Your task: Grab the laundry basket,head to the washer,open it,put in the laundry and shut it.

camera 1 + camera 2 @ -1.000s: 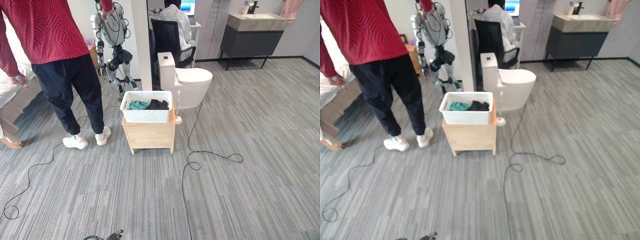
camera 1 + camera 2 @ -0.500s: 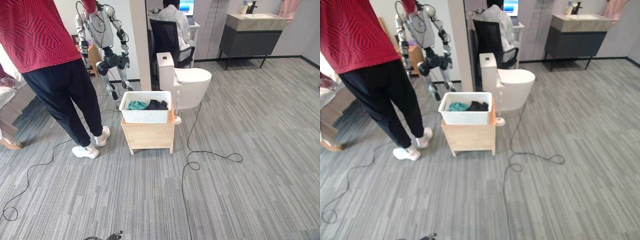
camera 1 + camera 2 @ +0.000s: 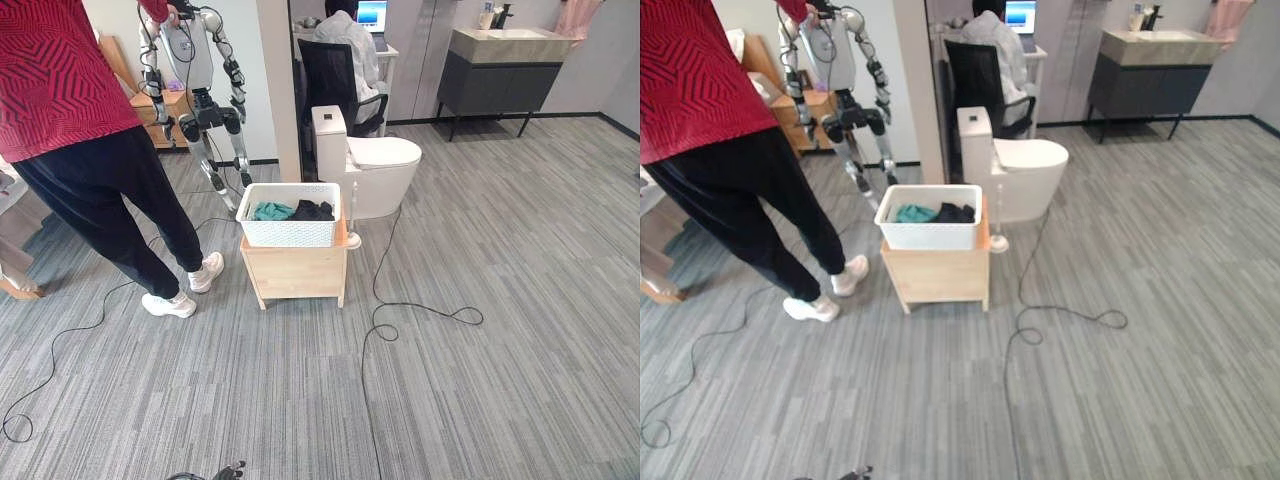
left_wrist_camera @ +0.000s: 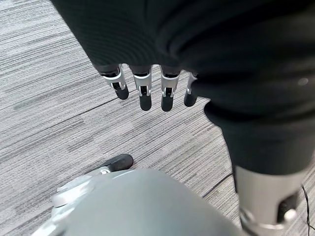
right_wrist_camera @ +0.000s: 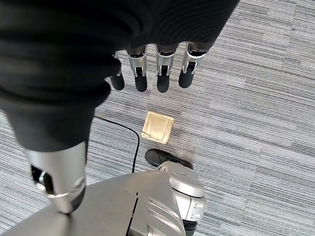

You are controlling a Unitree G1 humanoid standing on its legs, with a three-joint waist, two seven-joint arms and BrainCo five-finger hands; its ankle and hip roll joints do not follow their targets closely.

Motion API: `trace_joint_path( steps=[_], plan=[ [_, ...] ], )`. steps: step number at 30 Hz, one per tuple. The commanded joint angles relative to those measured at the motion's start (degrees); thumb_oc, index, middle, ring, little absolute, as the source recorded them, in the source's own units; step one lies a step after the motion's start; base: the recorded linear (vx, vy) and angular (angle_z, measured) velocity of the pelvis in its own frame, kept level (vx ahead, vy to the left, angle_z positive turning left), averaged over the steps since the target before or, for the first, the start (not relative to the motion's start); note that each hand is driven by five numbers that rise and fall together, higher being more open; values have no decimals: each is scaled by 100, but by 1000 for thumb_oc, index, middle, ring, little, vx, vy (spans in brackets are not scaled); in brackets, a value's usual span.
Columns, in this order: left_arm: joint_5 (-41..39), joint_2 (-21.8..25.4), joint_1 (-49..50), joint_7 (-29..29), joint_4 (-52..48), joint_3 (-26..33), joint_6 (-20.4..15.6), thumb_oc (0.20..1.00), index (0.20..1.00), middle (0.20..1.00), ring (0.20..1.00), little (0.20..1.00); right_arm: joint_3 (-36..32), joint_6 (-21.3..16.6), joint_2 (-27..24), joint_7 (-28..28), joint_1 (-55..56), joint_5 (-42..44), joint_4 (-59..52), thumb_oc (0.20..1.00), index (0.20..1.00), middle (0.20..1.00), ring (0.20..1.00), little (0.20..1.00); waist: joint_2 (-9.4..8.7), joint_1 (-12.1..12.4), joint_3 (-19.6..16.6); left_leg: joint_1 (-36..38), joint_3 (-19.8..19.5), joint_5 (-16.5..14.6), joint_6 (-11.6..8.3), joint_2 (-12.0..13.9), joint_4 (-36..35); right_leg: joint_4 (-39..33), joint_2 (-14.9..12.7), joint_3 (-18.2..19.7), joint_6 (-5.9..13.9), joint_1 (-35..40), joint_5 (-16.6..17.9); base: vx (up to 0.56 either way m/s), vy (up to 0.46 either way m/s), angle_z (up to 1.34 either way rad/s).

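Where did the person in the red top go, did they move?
Yes. The person has only leaned a little toward the view's left, still beside the white laundry basket, which stays on its wooden stand; the person's feet are in about the same place.

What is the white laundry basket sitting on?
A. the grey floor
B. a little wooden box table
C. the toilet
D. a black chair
B: the white laundry basket, with teal and dark clothes in it, rests on top of the little wooden box table, which stands on the grey floor in front of the toilet.
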Motion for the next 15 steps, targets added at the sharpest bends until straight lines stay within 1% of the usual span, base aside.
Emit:
trace_joint_path(
  steps=[1,2,3,4,5,6,7,8,9,10,11,12,13,14,15],
  plan=[
    [-78,157,-374,116,268,180,-141,1000,1000,1000,1000,1000,44,-73,105,14,-68,88,22,1000,1000,1000,1000,1000,-378,25,86,-124,-220,-232,-214,-2,275,-312,-291,-233,383,-98,351,12,-139,11],
    [-83,174,-446,102,136,98,-152,1000,1000,1000,1000,1000,40,-84,77,16,-95,120,21,1000,1000,1000,1000,1000,-429,12,176,-381,-198,-353,-296,3,835,-167,-269,-303,325,-132,257,-3,-132,16],
    [-98,182,-468,90,30,57,-166,1000,1000,1000,1000,1000,50,-107,49,3,-129,138,-47,1000,1000,1000,1000,1000,-454,14,249,-525,-174,-417,-324,-25,1179,-100,-267,-355,299,-133,208,-24,-185,14],
    [-145,181,-530,92,-98,1,-185,1000,1000,1000,1000,1000,45,-138,-1,-20,-185,212,-190,1000,1000,1000,1000,1000,-501,27,370,-785,-166,-370,-368,-109,1679,-39,-291,-395,281,-120,192,-63,-128,8],
    [-194,187,-598,86,-219,-65,-193,1000,1000,1000,1000,1000,36,-172,-58,-54,-236,291,-396,1000,1000,1000,1000,1000,-541,36,500,-1140,-196,-223,-405,-171,2253,32,-304,-433,251,-141,177,-54,-128,6],
    [-234,186,-646,105,-337,-111,-201,1000,1000,1000,1000,1000,43,-211,-105,-96,-278,365,-576,1000,1000,1000,1000,1000,-561,28,578,-1394,-191,-97,-422,-198,2633,67,-306,-483,228,-158,163,-39,-95,7],
    [-252,179,-681,131,-392,-157,-206,1000,1000,1000,1000,1000,60,-229,-128,-135,-324,418,-686,1000,1000,1000,1000,1000,-585,5,628,-1617,-127,-20,-425,-200,2904,76,-315,-531,212,-163,149,13,-71,5],
    [-301,158,-723,169,-420,-183,-202,1000,1000,1000,1000,1000,88,-231,-148,-172,-368,452,-738,1000,1000,1000,1000,1000,-592,-15,650,-1812,-38,8,-400,-152,2984,86,-319,-599,194,-158,110,115,-44,11],
    [-455,137,-789,225,-462,-187,-227,1000,1000,1000,1000,1000,126,-215,-186,-214,-463,530,-753,1000,1000,1000,1000,1000,-613,12,663,-2076,171,-62,-338,-89,2573,65,-324,-692,184,-100,30,123,-23,20],
    [-456,138,-790,225,-462,-187,-226,1000,1000,1000,1000,1000,126,-215,-186,-214,-464,531,-752,1000,1000,1000,1000,1000,-618,14,667,-2068,176,-65,-336,-93,2571,65,-329,-690,186,-93,25,199,6,47],
    [-512,148,-807,239,-506,-192,-241,1000,1000,1000,1000,1000,137,-221,-194,-230,-514,551,-770,1000,1000,1000,1000,1000,-596,50,631,-2067,190,3,-320,-58,2172,52,-286,-699,202,-57,-22,214,36,39],
    [-563,180,-840,264,-607,-207,-253,1000,1000,1000,1000,1000,160,-233,-219,-272,-605,587,-825,1000,1000,1000,1000,1000,-565,112,607,-2103,158,259,-345,9,1675,16,-219,-684,226,35,-110,300,56,23],
    [-578,192,-861,264,-672,-236,-262,1000,1000,1000,1000,1000,176,-242,-220,-289,-645,607,-863,1000,1000,1000,1000,1000,-545,149,594,-2106,117,416,-351,57,1339,1,-189,-659,235,94,-169,209,41,7],
    [-579,193,-860,264,-673,-237,-261,1000,1000,1000,1000,1000,175,-241,-220,-289,-644,607,-864,1000,1000,1000,1000,1000,-554,154,604,-2076,125,431,-351,51,1307,1,-197,-655,236,107,-172,301,82,5],
    [-639,248,-960,314,-860,-309,-274,1000,1000,1000,1000,1000,185,-263,-235,-363,-770,668,-918,1000,1000,1000,1000,1000,-538,249,578,-2266,-32,609,-374,78,817,-24,-173,-577,267,290,-338,329,106,9]
  ],
)
